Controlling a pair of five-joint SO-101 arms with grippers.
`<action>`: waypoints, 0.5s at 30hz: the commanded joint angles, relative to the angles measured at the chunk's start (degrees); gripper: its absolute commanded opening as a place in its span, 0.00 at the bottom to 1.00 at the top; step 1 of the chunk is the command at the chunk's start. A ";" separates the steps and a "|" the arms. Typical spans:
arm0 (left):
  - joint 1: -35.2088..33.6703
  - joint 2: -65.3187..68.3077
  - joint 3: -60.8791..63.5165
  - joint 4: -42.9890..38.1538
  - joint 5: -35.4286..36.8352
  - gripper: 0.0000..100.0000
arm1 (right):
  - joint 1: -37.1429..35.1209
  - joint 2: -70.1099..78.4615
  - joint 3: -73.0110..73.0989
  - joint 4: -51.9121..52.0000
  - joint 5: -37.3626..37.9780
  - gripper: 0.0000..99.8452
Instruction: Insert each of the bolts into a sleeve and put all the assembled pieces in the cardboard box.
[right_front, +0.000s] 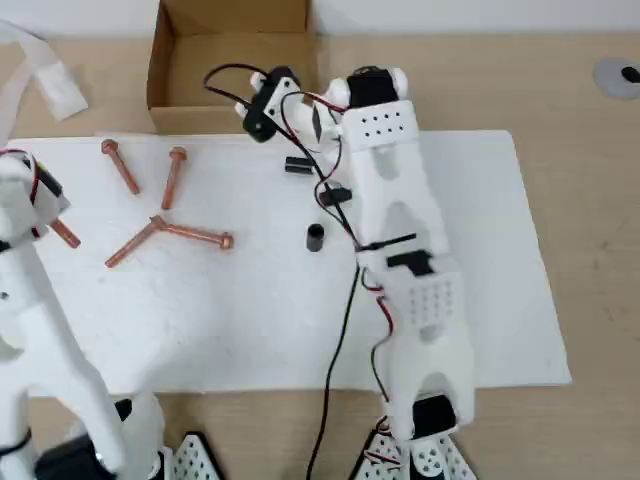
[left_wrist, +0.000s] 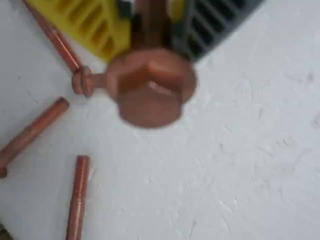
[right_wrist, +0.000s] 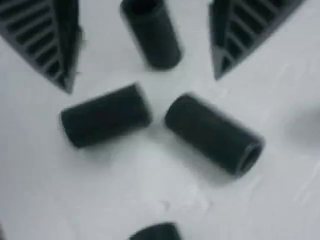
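Bolt (left_wrist: 150, 87) was clamped head-outward in left pincer (left_wrist: 150, 20), at the left edge of the white mat (right_front: 480, 300) on the table (right_front: 590, 200). Four other bolts (right_front: 173, 177) lay loose on the mat nearby. Right pincer (right_wrist: 142, 80) was spread apart, hovering over a cluster of sleeves (right_wrist: 212, 132) lying on the mat, near the cardboard box (right_front: 160, 70).

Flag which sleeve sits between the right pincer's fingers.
The sleeve lying within the open right pincer, touching neither finger. The other sleeves lie beyond its fingertips.
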 joint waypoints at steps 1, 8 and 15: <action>-0.44 -7.43 5.80 -4.48 -2.29 0.01 | -2.51 1.01 -4.53 1.41 1.76 0.27; -0.44 -17.54 19.25 -10.90 -4.22 0.01 | -6.29 1.54 -2.42 -0.79 3.87 0.29; -0.44 -26.86 32.09 -17.14 -4.22 0.01 | -6.37 6.11 -2.77 -4.31 5.80 0.29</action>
